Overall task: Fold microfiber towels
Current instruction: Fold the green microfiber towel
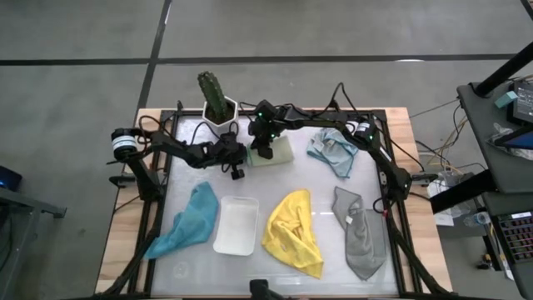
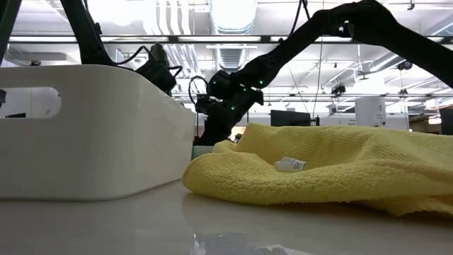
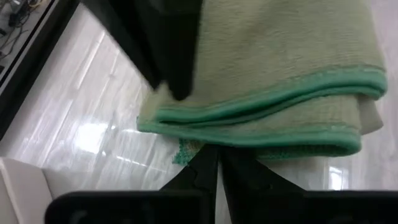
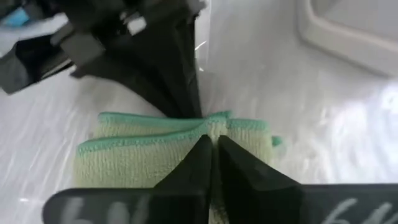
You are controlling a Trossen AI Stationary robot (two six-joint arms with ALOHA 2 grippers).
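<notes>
So far only one of five cloths looks folded. Nearest on the tabletop (image 1: 191, 267) lie three loose ones: the teal towel (image 1: 190, 221), yellow towel (image 1: 293, 233) and grey towel (image 1: 360, 237), around one white tray (image 1: 236, 225). Farther back, the pale green towel (image 1: 279, 152) sits folded, with the left claw (image 3: 217, 163) closed at its edge and the right claw (image 4: 210, 147) closed on top. Beside it, the light blue towel (image 1: 331, 150) is crumpled.
</notes>
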